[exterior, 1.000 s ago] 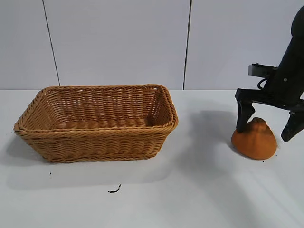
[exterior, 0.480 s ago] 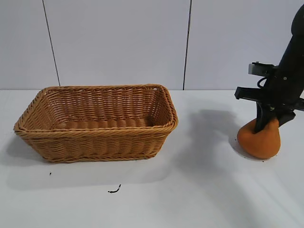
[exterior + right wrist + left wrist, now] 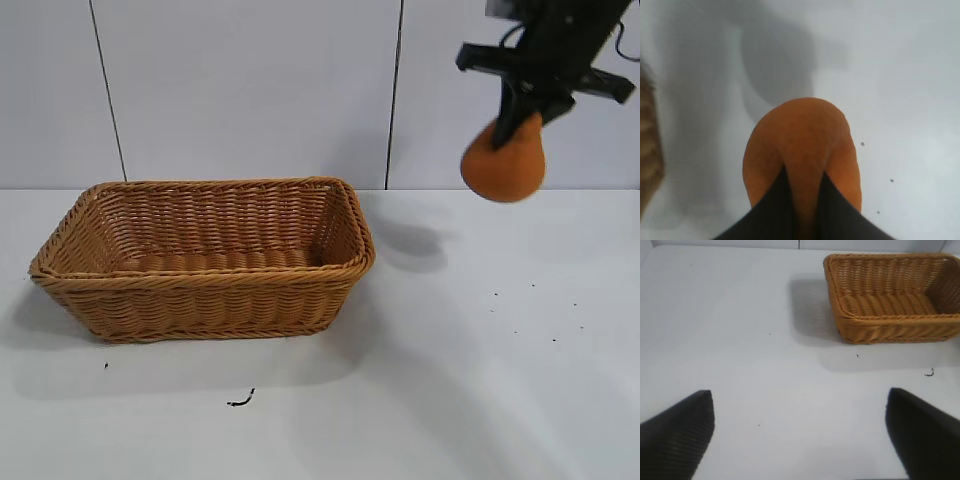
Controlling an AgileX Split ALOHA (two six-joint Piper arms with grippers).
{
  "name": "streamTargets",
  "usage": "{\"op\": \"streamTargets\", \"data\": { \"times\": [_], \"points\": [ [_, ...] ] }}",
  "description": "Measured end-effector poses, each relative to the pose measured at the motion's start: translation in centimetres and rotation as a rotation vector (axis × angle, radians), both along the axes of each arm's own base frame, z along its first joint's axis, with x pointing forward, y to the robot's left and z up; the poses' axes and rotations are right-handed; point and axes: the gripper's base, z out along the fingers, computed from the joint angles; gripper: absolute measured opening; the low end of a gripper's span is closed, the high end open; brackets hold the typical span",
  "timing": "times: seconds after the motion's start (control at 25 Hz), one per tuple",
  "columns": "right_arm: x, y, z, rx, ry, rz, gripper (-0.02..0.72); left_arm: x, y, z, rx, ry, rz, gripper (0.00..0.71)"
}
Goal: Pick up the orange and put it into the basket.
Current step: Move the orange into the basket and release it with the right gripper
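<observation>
My right gripper [image 3: 527, 108] pinches the orange [image 3: 504, 165] by its neck, so I'd swing gently over the basket [image 3: 205, 255] before releasing.

My right gripper [image 3: 528, 108] is up high in the air, pointing down, with its fingers [image 3: 774, 210] pinched tight on the orange [image 3: 504, 160]. My left gripper [image 3: 800, 432] is up high too, fingers wide apart.

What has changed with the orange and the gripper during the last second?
The right gripper closed on the neck of the orange, lifted it off the table and carried it up and toward the basket. The basket did not move and has nothing in it.
</observation>
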Motion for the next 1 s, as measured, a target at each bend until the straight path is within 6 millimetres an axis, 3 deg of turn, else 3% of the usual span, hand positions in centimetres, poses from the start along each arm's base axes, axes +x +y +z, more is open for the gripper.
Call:
{"op": "streamTargets", "data": {
  "times": [0.24,0.44,0.6,0.76,0.8,0.88,1.0],
  "points": [
    [-2.2,7.8,-0.9,0.033,-0.046,0.138,0.019,0.0,0.0,0.0,0.000,0.000,0.000,0.666],
    [-2.9,12.6,-5.3,0.019,-0.007,0.218,0.019,0.0,0.0,0.0,0.000,0.000,0.000,0.666],
    [-2.8,14.7,-9.7,-0.009,0.037,0.247,0.019,0.0,0.0,0.0,0.000,0.000,0.000,0.666],
    [-2.4,15.1,-12.5,-0.038,0.067,0.249,0.026,0.0,0.0,0.0,0.000,0.000,0.000,0.666],
    [-2.4,15.1,-12.7,-0.044,0.073,0.250,0.054,0.0,0.0,0.0,0.000,0.000,0.000,0.666],
    [-2.4,15.1,-12.9,-0.048,0.074,0.251,0.180,0.0,0.0,0.0,0.000,0.000,0.000,0.666],
    [-2.4,15.1,-12.5,-0.045,0.064,0.255,0.532,0.0,0.0,0.0,0.000,0.000,0.000,0.666]
  ]
}}
